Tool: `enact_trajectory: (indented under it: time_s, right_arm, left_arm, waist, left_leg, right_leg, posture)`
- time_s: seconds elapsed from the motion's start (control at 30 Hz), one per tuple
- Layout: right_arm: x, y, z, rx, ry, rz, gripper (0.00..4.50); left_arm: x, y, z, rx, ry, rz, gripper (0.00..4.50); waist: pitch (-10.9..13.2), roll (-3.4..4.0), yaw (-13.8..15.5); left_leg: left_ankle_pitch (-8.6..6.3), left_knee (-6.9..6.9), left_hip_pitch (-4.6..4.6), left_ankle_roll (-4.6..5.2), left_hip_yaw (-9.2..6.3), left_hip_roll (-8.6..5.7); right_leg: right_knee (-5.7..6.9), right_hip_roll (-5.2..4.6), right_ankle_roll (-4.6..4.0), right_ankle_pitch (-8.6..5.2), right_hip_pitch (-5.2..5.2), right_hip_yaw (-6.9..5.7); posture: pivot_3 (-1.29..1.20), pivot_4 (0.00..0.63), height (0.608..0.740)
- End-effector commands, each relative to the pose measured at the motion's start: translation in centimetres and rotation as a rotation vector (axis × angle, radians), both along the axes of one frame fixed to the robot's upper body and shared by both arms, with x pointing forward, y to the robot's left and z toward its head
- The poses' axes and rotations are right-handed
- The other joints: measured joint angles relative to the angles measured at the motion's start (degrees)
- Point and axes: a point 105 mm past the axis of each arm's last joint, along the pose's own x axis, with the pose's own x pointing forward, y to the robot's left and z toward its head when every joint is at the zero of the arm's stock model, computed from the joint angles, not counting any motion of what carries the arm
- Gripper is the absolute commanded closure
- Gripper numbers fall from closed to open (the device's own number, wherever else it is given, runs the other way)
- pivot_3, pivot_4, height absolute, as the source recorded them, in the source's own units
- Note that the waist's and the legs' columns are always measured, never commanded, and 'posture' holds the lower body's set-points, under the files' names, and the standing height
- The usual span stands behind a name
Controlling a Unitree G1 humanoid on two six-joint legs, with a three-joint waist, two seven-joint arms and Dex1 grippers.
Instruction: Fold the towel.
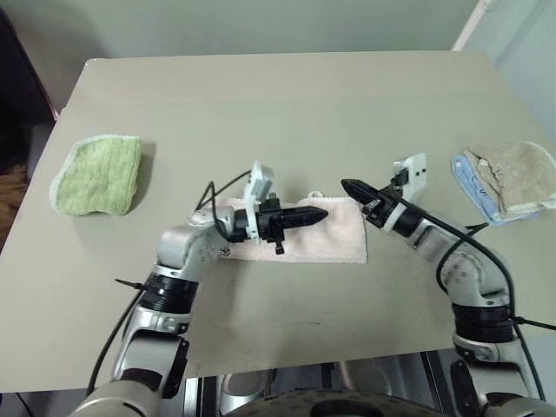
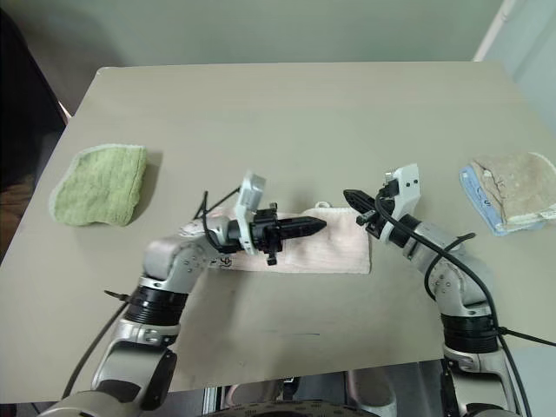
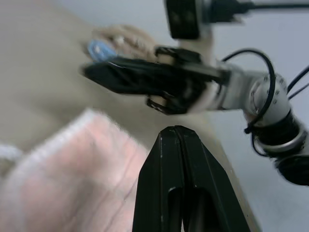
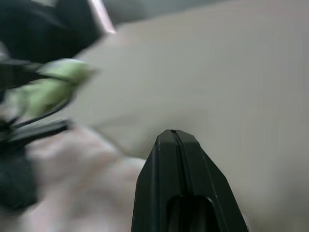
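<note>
A plain beige counter (image 1: 287, 113) stands before a pale wall and carries everything here. Over its near middle the left pincer (image 1: 320, 214) hangs with both black fingers pressed together, gripping nothing, its tip pointing across toward the other arm. The right pincer (image 1: 348, 186) is likewise closed and empty, its tip aimed back toward the left one, so the two tips face each other with a small gap between them; the right tip sits a little farther from the robot than the left.

Directly beneath the left pincer lies the towel (image 1: 334, 239), pale pink terry, folded into a flat band on the counter. It stretches from under the left wrist to just below the right pincer's tip, and neither pincer touches it as far as the head views show. A small white loop (image 1: 317, 196) pokes out from the towel's far edge, just beyond the left pincer's tip. In the left wrist view the towel's white-edged corner (image 3: 82, 125) lies close beside the closed fingers (image 3: 181, 183), and the right pincer crosses ahead of them.

Well out past the left arm rests a folded green cloth (image 1: 97, 174). Well out past the right arm, near the counter's edge, sits a beige cloth with blue trim (image 1: 508, 181).
</note>
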Motion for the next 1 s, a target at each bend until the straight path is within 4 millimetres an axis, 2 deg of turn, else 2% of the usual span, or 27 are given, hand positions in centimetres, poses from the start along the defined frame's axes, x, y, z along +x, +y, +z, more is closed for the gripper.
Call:
enact_trajectory:
  time_s: [0.03, 0.2, 0.27, 0.33, 0.4, 0.47, 0.53, 0.63, 0.73, 0.77, 0.87, 0.93, 1.0]
  right_arm:
    - [0.1, 0.3, -0.9, -0.009, -0.015, -0.024, 4.50]
    - [-0.7, 1.1, -5.7, -0.116, 0.065, -0.021, 4.50]
    - [-0.9, 1.1, -7.4, -0.189, 0.079, -0.028, 4.50]
    - [-0.9, 1.1, -8.1, -0.220, 0.079, -0.031, 4.50]
    - [-0.5, 0.8, -7.9, -0.206, 0.068, -0.058, 4.50]
    - [0.0, 0.0, -7.2, -0.201, 0.044, -0.082, 4.50]
    - [0.5, -0.7, -6.3, -0.189, 0.017, -0.100, 4.50]
    - [1.1, -1.7, -3.0, -0.134, -0.061, -0.110, 4.50]
    - [0.4, -1.3, 1.8, -0.013, -0.143, -0.025, 4.50]
    - [-0.1, -1.1, 2.8, 0.009, -0.156, 0.008, 4.50]
    - [-1.1, -0.4, 4.3, 0.032, -0.171, 0.078, 4.50]
    - [-2.6, 0.9, 5.6, 0.029, -0.197, 0.185, 4.15]
    - [-3.5, 1.8, 5.9, 0.002, -0.198, 0.256, 3.61]
  left_arm:
    - [0.2, -0.7, -1.1, -0.003, -0.048, 0.021, 4.46]
    - [-1.2, 0.0, -7.7, 0.216, -0.052, 0.002, 4.46]
    - [-1.7, 0.1, -8.7, 0.225, -0.040, 0.005, 4.46]
    - [-1.7, 0.2, -9.0, 0.229, -0.039, 0.023, 4.46]
    - [-1.4, 0.4, -8.9, 0.212, -0.014, 0.049, 4.46]
    - [-1.9, 0.8, -8.8, 0.210, 0.004, 0.009, 4.46]
    - [-2.2, 1.0, -8.2, 0.194, 0.003, -0.017, 4.46]
    - [-1.6, 1.8, -6.3, 0.138, 0.004, -0.011, 4.46]
    - [-0.4, 2.7, -2.1, 0.004, -0.043, 0.025, 4.46]
    - [-0.1, 2.9, -0.9, -0.036, -0.065, 0.041, 4.12]
    - [0.0, 3.6, 1.0, -0.084, -0.085, 0.054, 3.19]
    - [0.2, 5.6, 3.0, -0.097, -0.101, 0.094, 2.52]
    - [0.7, 7.6, 4.5, -0.099, -0.101, 0.163, 1.76]
  waist:
    - [0.01, 0.01, -0.02]
    - [-0.09, -0.01, -0.06]
    - [-0.39, 0.13, -0.19]
    - [-0.56, 0.27, -0.40]
    - [-0.72, 0.31, -0.48]
    - [-0.84, 0.33, -0.55]
    - [-0.88, 0.38, -0.54]
    - [-0.88, 0.46, -0.49]
    - [-0.79, 0.46, -0.29]
    - [-0.76, 0.43, -0.30]
    - [-0.70, 0.35, -0.30]
    - [-0.66, 0.31, -0.35]
    - [-0.62, 0.28, -0.41]
  left_leg:
    - [-0.01, -0.05, -0.02, -0.03, 0.00, 0.02]
    - [-0.07, -0.08, 0.05, -0.06, 0.00, 0.07]
    - [-0.23, -0.07, 0.34, 0.03, -0.03, 0.08]
    - [-0.79, -0.08, 0.72, 0.69, -0.05, 0.07]
    - [-0.93, -0.08, 1.27, 0.79, -0.05, 0.06]
    - [-1.00, -0.08, 1.44, 0.76, -0.08, 0.06]
    - [-1.07, -0.08, 1.43, 0.64, -0.10, 0.05]
    - [-1.15, -0.08, 1.31, 0.49, -0.11, 0.04]
    - [-1.06, -0.07, 0.88, 0.48, -0.09, 0.00]
    - [-0.61, -0.06, 0.55, -0.13, -0.05, 0.00]
    - [-0.47, -0.07, 0.07, -0.40, -0.03, 0.05]
    - [-0.45, -0.12, 0.08, -0.42, -0.04, 0.13]
    - [-0.48, -0.18, 0.07, -0.46, 0.00, 0.27]
  right_leg:
    - [0.00, 0.01, 0.03, 0.01, -0.03, -0.03]
    - [0.02, 0.04, 0.10, -0.09, 0.00, -0.06]
    - [-0.04, 0.04, 0.09, -0.12, 0.26, -0.07]
    - [-0.24, 0.06, -0.35, -0.40, 0.50, -0.05]
    - [-0.31, 0.06, -0.39, -0.59, 1.04, -0.02]
    - [-0.31, 0.08, -0.39, -0.68, 1.23, 0.00]
    - [-0.30, 0.09, -0.40, -0.68, 1.22, 0.02]
    - [-0.28, 0.10, -0.40, -0.73, 1.13, 0.03]
    - [-0.25, 0.08, -0.38, -0.75, 0.90, 0.05]
    - [-0.15, 0.08, -0.40, -0.76, 0.57, 0.05]
    - [0.06, 0.16, -0.31, -0.78, 0.03, 0.02]
    - [0.09, 0.21, -0.07, -0.71, 0.01, -0.01]
    - [0.08, 0.33, -0.05, -0.78, -0.03, -0.03]
  posture:
    - [0.00, 0.150, 0.740]
    - [0.00, 0.150, 0.740]
    - [0.00, 0.150, 0.740]
    - [0.00, 0.150, 0.740]
    - [0.00, 0.150, 0.740]
    - [0.00, 0.150, 0.740]
    - [0.00, 0.150, 0.740]
    - [0.00, 0.150, 0.740]
    - [0.00, 0.150, 0.740]
    - [0.00, 0.150, 0.740]
    - [0.00, 0.150, 0.740]
    - [0.00, 0.150, 0.740]
    - [0.00, 0.150, 0.740]
